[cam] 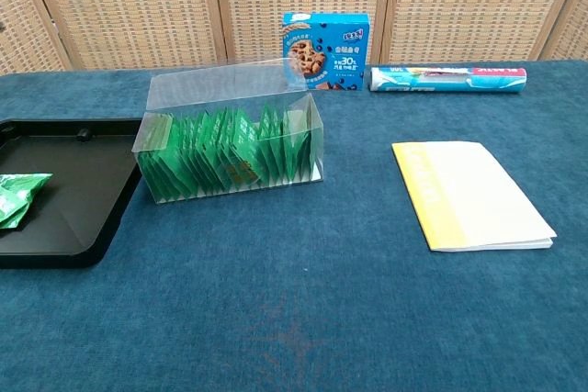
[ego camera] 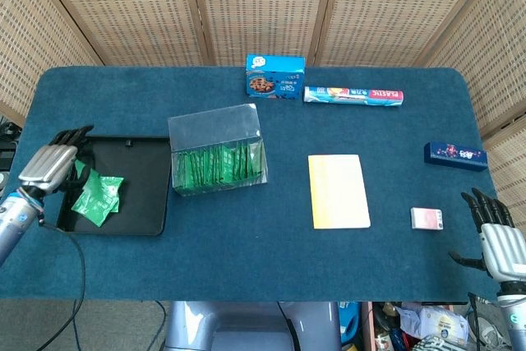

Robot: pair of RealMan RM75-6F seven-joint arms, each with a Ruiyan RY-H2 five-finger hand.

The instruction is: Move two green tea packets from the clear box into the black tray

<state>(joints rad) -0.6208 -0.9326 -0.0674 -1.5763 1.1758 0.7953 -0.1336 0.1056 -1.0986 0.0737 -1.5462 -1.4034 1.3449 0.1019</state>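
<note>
The clear box (ego camera: 217, 152) (cam: 230, 146) stands left of centre with a row of several upright green tea packets inside. Left of it lies the black tray (ego camera: 144, 191) (cam: 83, 176), and overlapping green tea packets lie in it. My left hand (ego camera: 49, 168) hovers over the tray's left edge. Another green packet (ego camera: 80, 172) shows at its fingers, apparently still held. My right hand (ego camera: 496, 238) hovers at the table's near right corner, fingers spread and empty. Neither hand appears in the chest view.
A blue cookie box (ego camera: 275, 76) and a plastic-wrap roll (ego camera: 353, 94) lie at the back. A yellow notebook (ego camera: 338, 191) sits right of centre. A small pink-white box (ego camera: 427, 219) and a dark blue box (ego camera: 454, 154) are at the right.
</note>
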